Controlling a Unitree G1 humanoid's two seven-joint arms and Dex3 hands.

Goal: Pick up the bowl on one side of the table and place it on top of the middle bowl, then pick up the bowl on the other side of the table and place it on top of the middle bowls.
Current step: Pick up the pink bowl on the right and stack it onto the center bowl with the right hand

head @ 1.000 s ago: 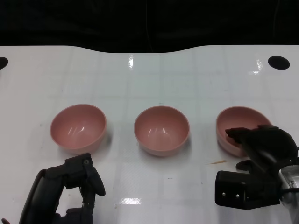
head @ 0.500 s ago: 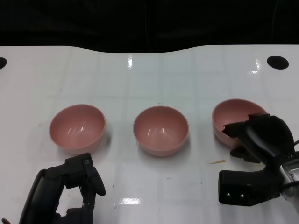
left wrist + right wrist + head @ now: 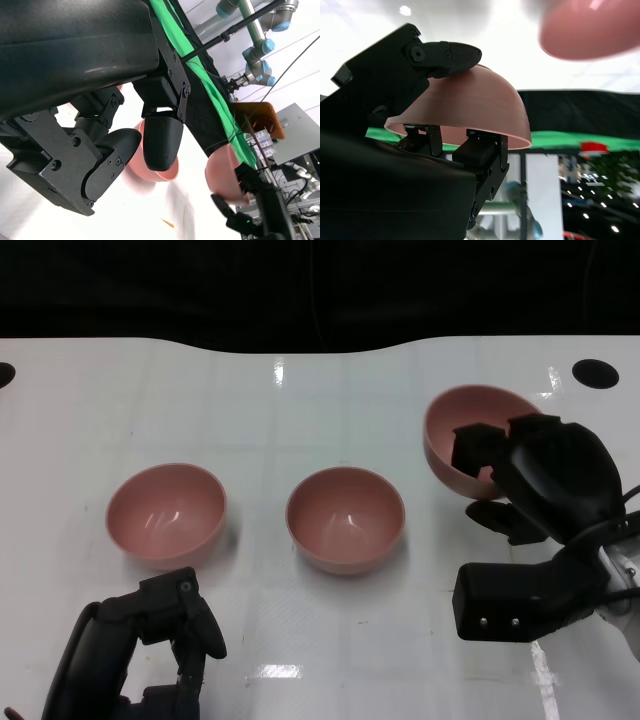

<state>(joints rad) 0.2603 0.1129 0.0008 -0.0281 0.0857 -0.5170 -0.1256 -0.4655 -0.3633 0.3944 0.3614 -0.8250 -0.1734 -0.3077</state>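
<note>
Three pink bowls are in view. The left bowl (image 3: 166, 514) and the middle bowl (image 3: 345, 518) stand on the white table (image 3: 320, 400). My right hand (image 3: 540, 475) holds the right bowl (image 3: 455, 430) off the table, tilted, fingers over its rim. In the right wrist view that held bowl (image 3: 470, 107) is pinched between my fingers (image 3: 445, 52), with another bowl (image 3: 592, 27) blurred beyond. My left hand (image 3: 165, 635) hangs low at the near left, holding nothing, fingers curled. The left wrist view shows its fingers (image 3: 160, 137) before the middle bowl (image 3: 152, 172), and the lifted bowl (image 3: 225, 172) beyond.
Two black holes (image 3: 596, 373) mark the table's far corners. A dark background lies behind the table's far edge. The left wrist view shows a green cloth (image 3: 210, 95) and lab robot arms (image 3: 255, 45) beyond the table.
My right hand has lifted the right bowl off the table, up and slightly toward the middle, tilting it. The small sliver near where it stood is now mostly hidden in the head view. The left hand stayed still.
</note>
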